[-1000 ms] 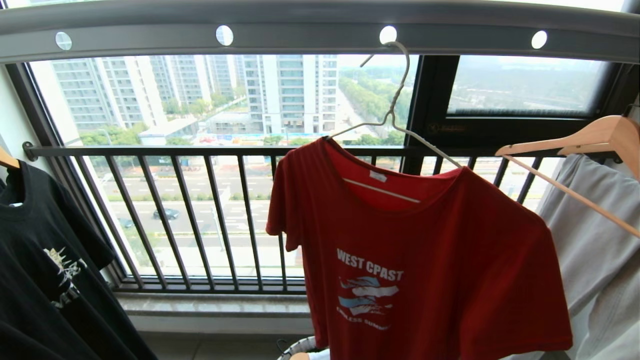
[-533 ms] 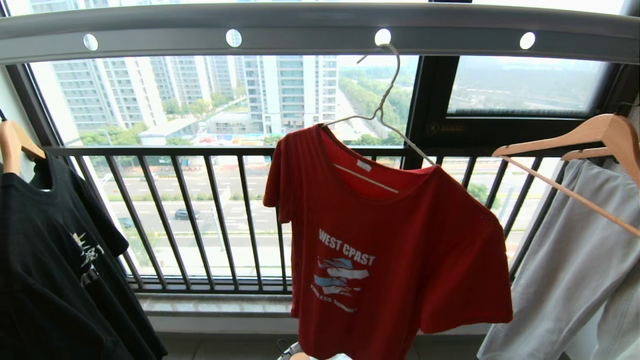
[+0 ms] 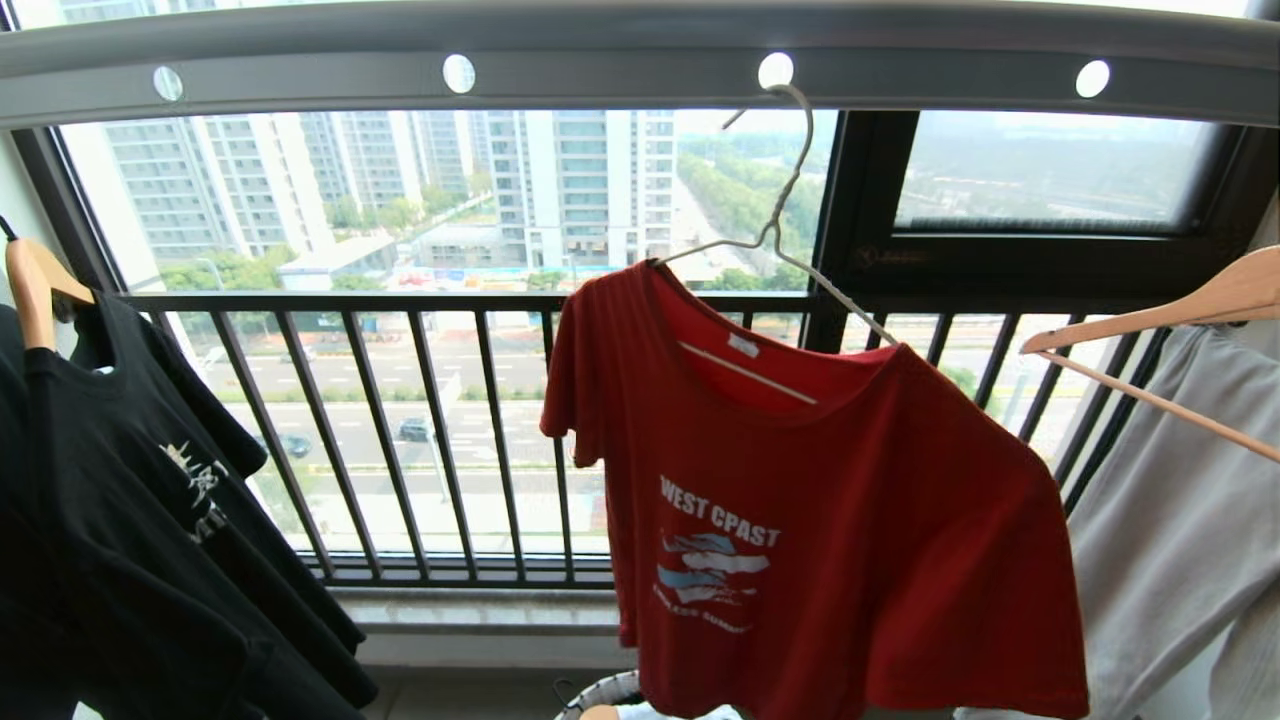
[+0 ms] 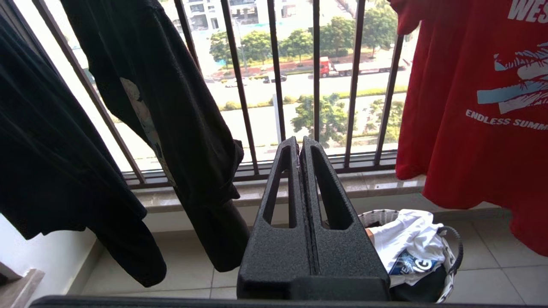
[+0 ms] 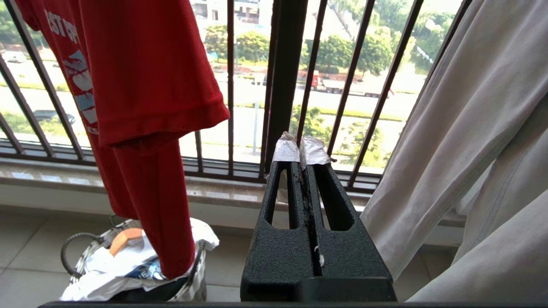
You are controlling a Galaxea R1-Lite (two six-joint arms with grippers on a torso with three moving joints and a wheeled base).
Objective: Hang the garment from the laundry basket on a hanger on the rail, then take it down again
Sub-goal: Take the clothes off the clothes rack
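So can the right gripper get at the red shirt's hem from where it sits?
Probably yes: the right gripper, shut and empty, has open air between it and the garment; the grey cloth hangs on its other side.

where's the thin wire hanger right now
Head view, right of centre: the off-white wire hanger hooks a hole in the grey metal rail, carrying the red T-shirt.

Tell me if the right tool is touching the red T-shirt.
Apart. In the right wrist view, the right tool sits shut with window bars showing between it and the red T-shirt.
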